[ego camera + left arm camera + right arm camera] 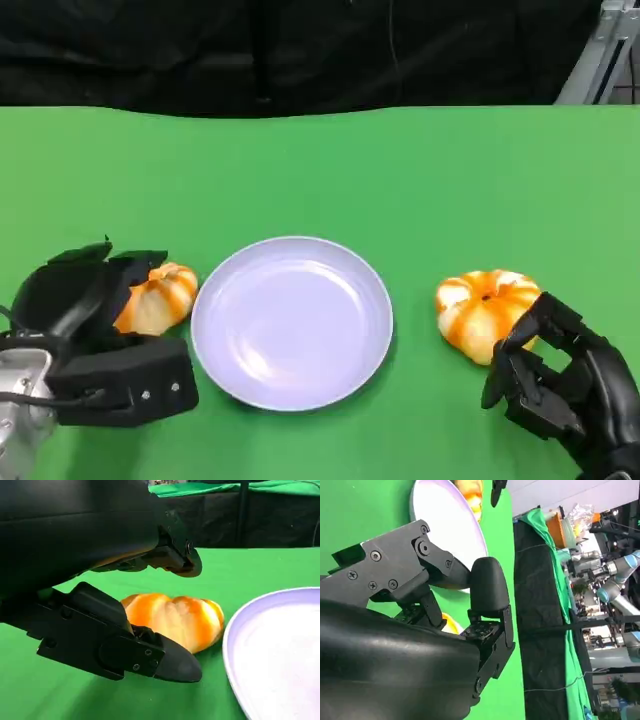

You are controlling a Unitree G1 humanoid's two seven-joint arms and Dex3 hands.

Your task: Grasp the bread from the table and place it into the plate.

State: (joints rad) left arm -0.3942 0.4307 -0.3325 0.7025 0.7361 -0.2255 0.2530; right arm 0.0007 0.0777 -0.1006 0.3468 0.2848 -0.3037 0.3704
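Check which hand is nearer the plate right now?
Left. The left hand sits just beside the plate rim, over one bread. The right hand is farther, beyond the other bread.

Lighting is bright and even, from overhead. Green bench [320, 170] is evenly lit, no hot spots. Plate [292, 322] shows soft broad sheen across its middle, not blown out. Thin dark shadow under the plate's near rim; soft shadow under the left hand [95, 330]. Backdrop behind the bench is near black, no detail. Head view is sharp, slightly soft at the bottom corners. Left wrist view: hand shell up close is dark, bread [175, 620] crisp. Right wrist view: far background bright, washed out and cluttered.
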